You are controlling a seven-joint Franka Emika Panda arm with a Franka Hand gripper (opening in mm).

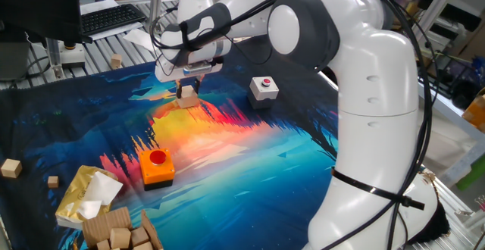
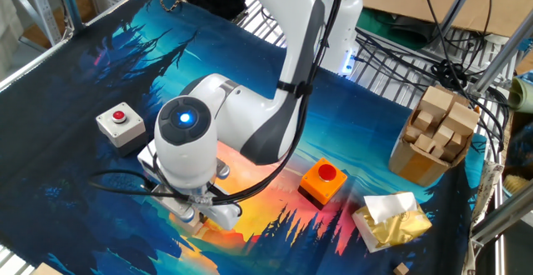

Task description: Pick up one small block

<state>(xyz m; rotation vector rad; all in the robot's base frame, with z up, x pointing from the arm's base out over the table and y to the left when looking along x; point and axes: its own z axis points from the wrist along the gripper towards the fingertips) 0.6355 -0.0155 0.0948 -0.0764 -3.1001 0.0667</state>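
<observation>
The small block point(image 1: 189, 98) is a pale tan wooden cube at the far middle of the colourful mat point(image 1: 250, 151). My gripper point(image 1: 187, 91) points straight down, and its fingers close on the block's sides at about mat level. In the other fixed view the arm's wrist hides most of the gripper point(image 2: 191, 217), and only a corner of the block point(image 2: 188, 221) shows under it.
A white red-button box point(image 1: 264, 88) stands right of the block. An orange button box point(image 1: 156, 167), a yellow packet point(image 1: 87, 195) and a pile of browner cubes point(image 1: 121, 231) lie near the front left. Tinier cubes point(image 1: 10, 167) lie at the left edge.
</observation>
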